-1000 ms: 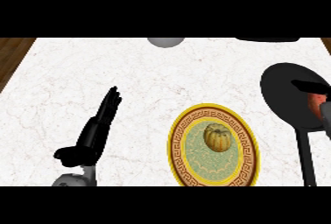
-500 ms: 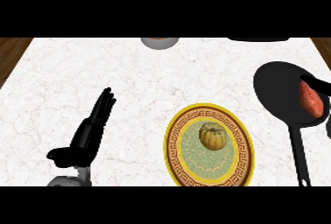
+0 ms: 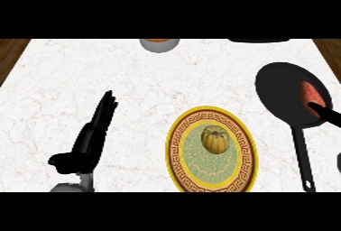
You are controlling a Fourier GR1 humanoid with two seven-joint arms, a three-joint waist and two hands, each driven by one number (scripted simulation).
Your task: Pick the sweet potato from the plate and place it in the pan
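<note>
Counter: I see white marble, wood at both far corners.
Plate: holds a small pumpkin.
Pan: sweet potato inside.
Left hand: fingers straight, empty.
Right hand: mostly off-view; I cannot tell.

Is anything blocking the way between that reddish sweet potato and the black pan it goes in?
Nothing visible does: the sweet potato already shows inside the pan's dark round, with the right hand just beside it.
</note>
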